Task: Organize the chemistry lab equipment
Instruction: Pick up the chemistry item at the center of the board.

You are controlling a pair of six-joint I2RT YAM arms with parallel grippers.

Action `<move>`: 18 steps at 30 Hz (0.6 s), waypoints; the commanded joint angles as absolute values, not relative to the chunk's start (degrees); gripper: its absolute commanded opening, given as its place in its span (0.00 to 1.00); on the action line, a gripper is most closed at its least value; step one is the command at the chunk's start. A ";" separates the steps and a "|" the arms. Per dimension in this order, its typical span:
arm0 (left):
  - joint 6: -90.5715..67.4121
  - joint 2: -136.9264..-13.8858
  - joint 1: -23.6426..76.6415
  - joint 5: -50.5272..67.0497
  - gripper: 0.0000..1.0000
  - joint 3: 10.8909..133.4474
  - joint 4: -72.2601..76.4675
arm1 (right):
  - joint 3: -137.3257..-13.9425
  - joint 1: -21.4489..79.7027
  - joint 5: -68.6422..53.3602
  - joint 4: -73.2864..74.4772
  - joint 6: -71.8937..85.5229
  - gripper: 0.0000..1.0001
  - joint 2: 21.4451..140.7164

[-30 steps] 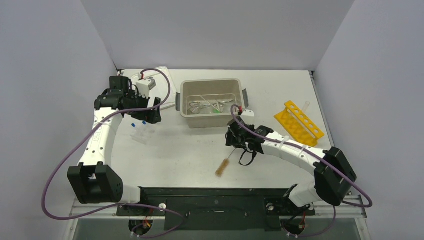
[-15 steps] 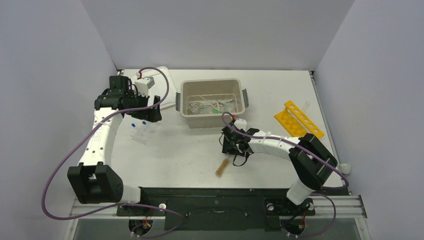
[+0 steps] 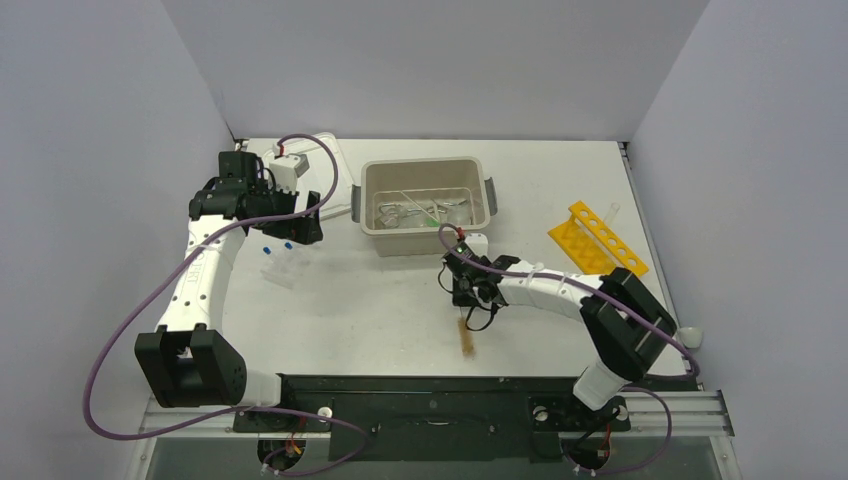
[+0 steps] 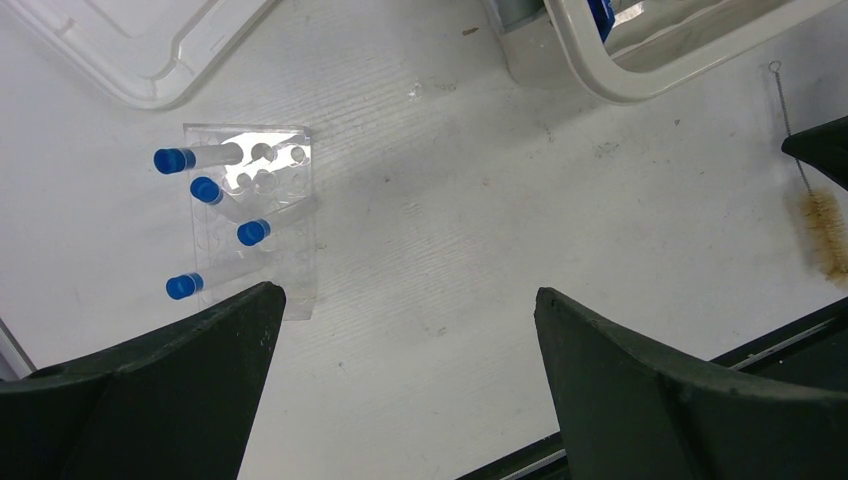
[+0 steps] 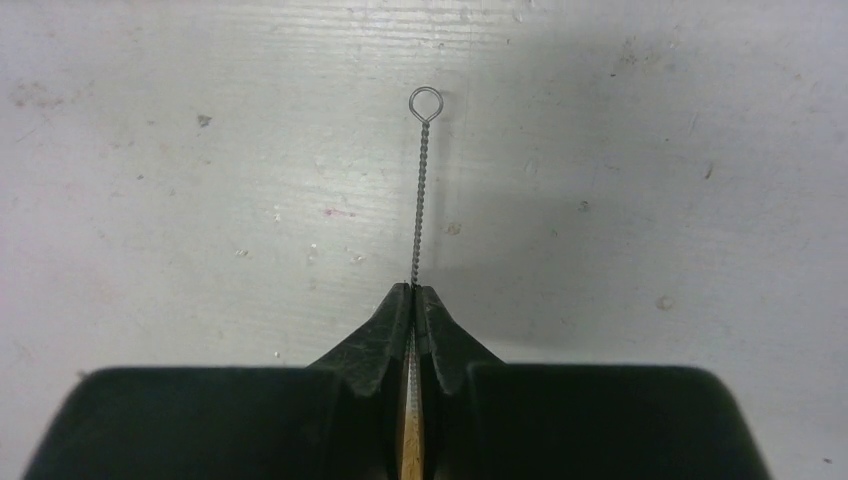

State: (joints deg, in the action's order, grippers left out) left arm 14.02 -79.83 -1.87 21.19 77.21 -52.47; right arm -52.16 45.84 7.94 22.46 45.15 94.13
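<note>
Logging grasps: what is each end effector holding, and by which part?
Right end effector: the brush, by its wire stem near the bristles. Left end effector: nothing.

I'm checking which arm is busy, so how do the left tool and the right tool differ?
The left tool is wide open and empty; the right tool is shut on the wire brush's twisted handle. The left tool hangs near the clear rack of blue-capped tubes on the left; the right tool sits near the middle, in front of the tub. Both are black and two-fingered.
</note>
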 commanded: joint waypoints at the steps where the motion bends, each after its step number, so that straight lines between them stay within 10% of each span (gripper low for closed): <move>1: 14.52 -79.54 -2.11 21.32 0.97 80.07 -50.67 | -54.54 46.11 7.47 20.54 32.35 0.00 83.62; 18: 14.15 -80.68 -2.20 21.89 0.97 79.73 -50.73 | -96.68 36.24 1.45 22.10 -5.19 0.00 96.81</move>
State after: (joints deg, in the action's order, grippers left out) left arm 14.11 -80.53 -1.87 21.21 77.89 -52.47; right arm -91.83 39.29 3.36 25.41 2.92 87.29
